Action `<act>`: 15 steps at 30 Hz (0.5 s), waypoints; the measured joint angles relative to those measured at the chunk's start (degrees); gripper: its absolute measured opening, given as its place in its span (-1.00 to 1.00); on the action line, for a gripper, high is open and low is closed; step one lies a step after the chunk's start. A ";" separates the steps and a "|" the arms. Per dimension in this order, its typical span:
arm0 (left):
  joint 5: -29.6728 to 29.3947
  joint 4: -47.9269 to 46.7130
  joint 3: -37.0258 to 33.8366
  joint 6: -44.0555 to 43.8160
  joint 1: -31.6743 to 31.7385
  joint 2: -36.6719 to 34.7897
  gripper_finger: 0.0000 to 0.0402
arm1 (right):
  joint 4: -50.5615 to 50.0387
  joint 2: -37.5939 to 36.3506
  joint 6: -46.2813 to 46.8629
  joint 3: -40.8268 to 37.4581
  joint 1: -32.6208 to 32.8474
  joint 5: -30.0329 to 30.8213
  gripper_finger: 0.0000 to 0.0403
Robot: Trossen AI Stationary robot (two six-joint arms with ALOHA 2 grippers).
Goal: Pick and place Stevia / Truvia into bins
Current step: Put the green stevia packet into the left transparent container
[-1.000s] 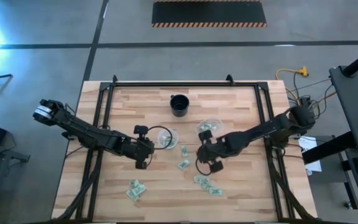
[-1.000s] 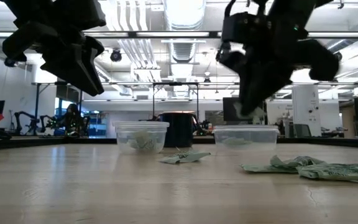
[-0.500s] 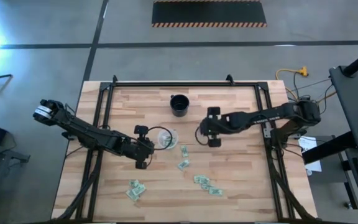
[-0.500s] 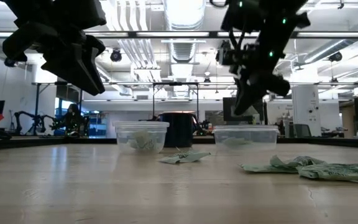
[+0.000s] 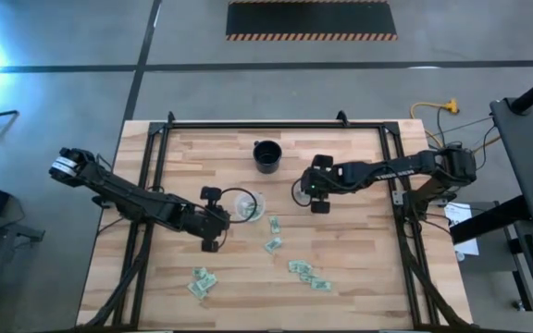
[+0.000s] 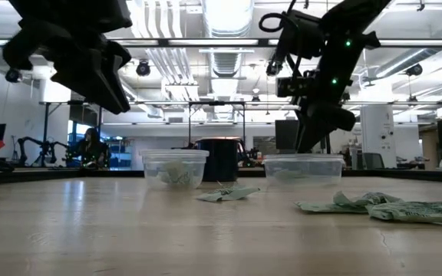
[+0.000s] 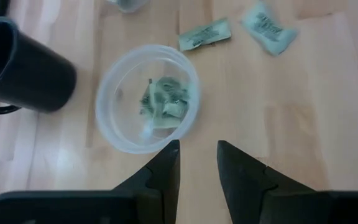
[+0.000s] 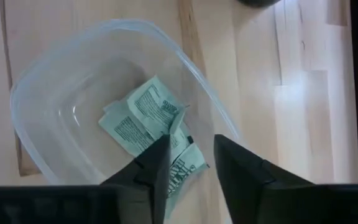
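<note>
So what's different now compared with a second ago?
The right end effector swung from above the loose packets up the table to the right cup, and its fingers now stand apart over packets lying in it. The left end effector, left cup and black cup stayed put.

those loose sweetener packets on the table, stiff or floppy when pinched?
Likely floppy: the loose packets lie crumpled and creased, not flat. Probably very light, being thin paper, so a nudge may slide them across the table. The ones in the clear cup are folded over each other.
</note>
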 joint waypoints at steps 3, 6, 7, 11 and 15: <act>2.93 -2.28 1.10 -0.38 -0.85 0.00 -0.55 | 0.15 -0.73 0.14 0.00 0.04 0.03 -0.33; 5.28 -4.58 2.15 -2.87 -2.52 0.00 -0.55 | 0.89 -1.89 0.16 0.00 0.21 0.04 -0.26; 6.30 -5.32 2.38 -4.21 -3.23 0.00 -0.55 | 1.09 -2.40 0.16 0.00 0.43 0.04 -0.25; 10.79 -7.43 3.24 -10.96 -6.66 0.00 -0.55 | 1.63 -4.71 0.07 0.00 1.79 0.01 -0.25; 11.82 -7.84 3.51 -18.30 -11.23 0.00 -0.56 | 3.64 -7.17 -0.16 -0.26 3.79 -0.92 -0.27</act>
